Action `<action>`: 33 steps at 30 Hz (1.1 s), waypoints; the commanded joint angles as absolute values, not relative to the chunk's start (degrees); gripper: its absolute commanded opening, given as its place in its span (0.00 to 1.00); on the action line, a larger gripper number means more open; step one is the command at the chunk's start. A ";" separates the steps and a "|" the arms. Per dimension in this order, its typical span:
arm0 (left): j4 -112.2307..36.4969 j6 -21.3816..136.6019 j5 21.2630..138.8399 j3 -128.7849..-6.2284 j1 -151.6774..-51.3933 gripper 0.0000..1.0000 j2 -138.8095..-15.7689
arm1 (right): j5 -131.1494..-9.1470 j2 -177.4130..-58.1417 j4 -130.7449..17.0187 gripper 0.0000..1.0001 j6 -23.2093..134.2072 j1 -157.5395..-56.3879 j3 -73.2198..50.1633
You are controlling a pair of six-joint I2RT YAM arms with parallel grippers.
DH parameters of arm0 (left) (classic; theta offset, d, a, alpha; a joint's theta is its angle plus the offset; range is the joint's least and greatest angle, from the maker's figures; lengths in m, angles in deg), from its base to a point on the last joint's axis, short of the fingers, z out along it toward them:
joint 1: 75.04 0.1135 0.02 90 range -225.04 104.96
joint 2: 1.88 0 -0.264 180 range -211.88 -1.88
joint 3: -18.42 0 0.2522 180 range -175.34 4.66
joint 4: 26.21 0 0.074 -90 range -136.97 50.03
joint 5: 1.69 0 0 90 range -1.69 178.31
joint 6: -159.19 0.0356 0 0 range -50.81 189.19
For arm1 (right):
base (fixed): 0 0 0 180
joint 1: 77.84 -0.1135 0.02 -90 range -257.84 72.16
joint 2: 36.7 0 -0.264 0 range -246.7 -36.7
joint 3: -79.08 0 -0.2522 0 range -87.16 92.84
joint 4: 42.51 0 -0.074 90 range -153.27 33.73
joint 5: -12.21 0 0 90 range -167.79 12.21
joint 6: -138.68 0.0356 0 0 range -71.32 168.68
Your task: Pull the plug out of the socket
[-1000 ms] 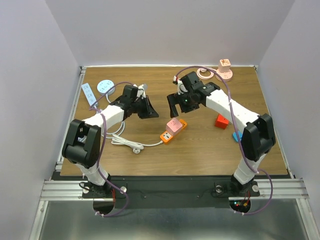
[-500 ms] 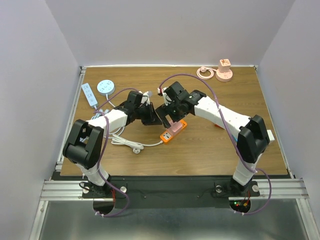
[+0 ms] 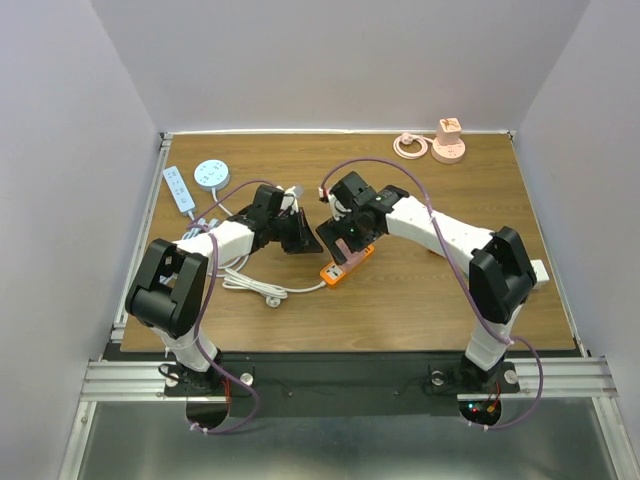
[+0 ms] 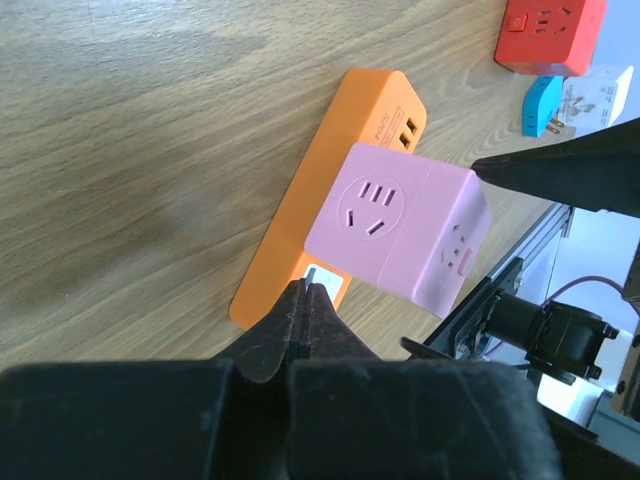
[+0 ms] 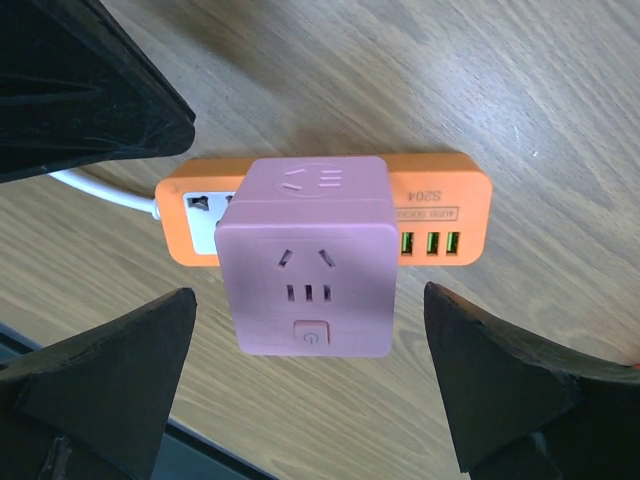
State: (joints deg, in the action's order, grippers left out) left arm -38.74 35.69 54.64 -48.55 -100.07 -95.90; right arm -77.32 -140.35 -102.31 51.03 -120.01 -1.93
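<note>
While the closed left gripper hangs clear of the power strip, the pink plug lies centred between the spread fingers of the right gripper.

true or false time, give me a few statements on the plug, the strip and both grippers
1. The pink cube adapter sits plugged into the orange power strip. True.
2. The right gripper is shut on the adapter. False: its jaws are open, one finger on either side, clear of it.
3. The left gripper is shut. True.
4. The strip's cable is black. False: it is white.
</note>
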 commanded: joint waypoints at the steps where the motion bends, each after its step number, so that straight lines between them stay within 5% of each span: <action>1: -36.98 35.79 52.89 -48.16 -100.44 0.00 -93.55 | -74.19 -142.33 -101.36 1.00 50.79 -120.11 -2.35; 8: -36.46 36.23 50.43 -47.29 -102.72 0.00 -95.04 | -76.03 -147.34 -100.92 0.90 52.55 -120.11 0.55; 12: -35.05 36.14 48.68 -45.97 -104.13 0.00 -96.01 | -74.80 -148.05 -100.83 0.64 52.55 -120.20 1.43; 13: -34.27 35.97 48.41 -45.53 -104.39 0.00 -96.10 | -74.89 -147.88 -100.92 0.45 52.90 -120.11 1.61; 16: -32.86 35.79 47.71 -44.04 -104.48 0.00 -97.15 | -74.71 -147.18 -100.92 0.17 53.43 -120.11 1.69; 18: -32.41 36.05 47.62 -43.59 -104.48 0.00 -97.94 | -74.02 -146.91 -100.92 0.10 53.43 -120.20 1.78; 33: -28.37 37.37 52.71 -43.50 -104.39 0.00 -112.62 | -72.77 -143.06 -101.53 0.00 57.82 -120.11 5.55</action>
State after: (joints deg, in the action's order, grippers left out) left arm -25.05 33.90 41.20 -45.12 -104.05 -106.68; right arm -76.62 -148.51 -103.36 53.85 -119.24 -0.31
